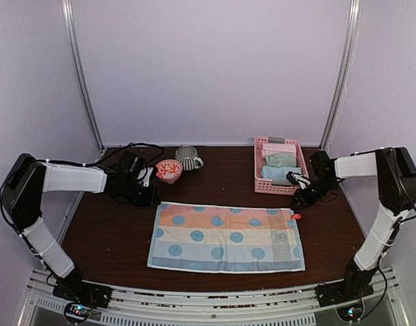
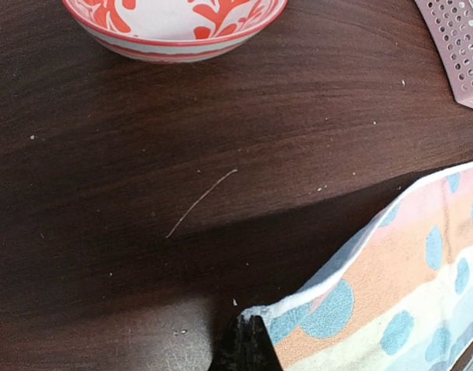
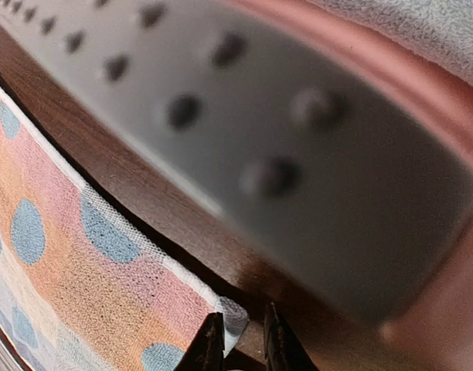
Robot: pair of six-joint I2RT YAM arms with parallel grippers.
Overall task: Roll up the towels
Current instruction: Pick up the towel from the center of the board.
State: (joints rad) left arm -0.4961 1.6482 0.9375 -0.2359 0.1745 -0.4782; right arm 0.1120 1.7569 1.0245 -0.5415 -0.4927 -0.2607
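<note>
- The dotted towel (image 1: 225, 238) lies spread flat on the near middle of the table (image 1: 109, 231), long side running left to right. It has no fold or roll in it yet.
- The left gripper (image 2: 243, 349) is at the towel's far left corner. Its fingers are pressed together on the very tip of the cloth, and the far edge rises a little off the wood there.
- The right gripper (image 3: 242, 344) is at the far right corner, just beside the near wall of the pink basket (image 1: 257, 166). Its fingers stand only narrowly apart with the corner between them, not yet closed on it.
- Other towels (image 1: 281, 166) sit in the basket, apparently already rolled.
- A red-patterned bowl (image 1: 168, 170) and a striped mug (image 1: 187, 157) stand on the far side, clear of the cloth.
- Step in hand, as I judge it: taking hold of both far corners to start a fold or the first turn of the roll.
- The next move calls for lifting both corners together and carrying them evenly toward the near edge, so the cloth stays straight.
- The right arm also needs to keep off the basket.
</note>
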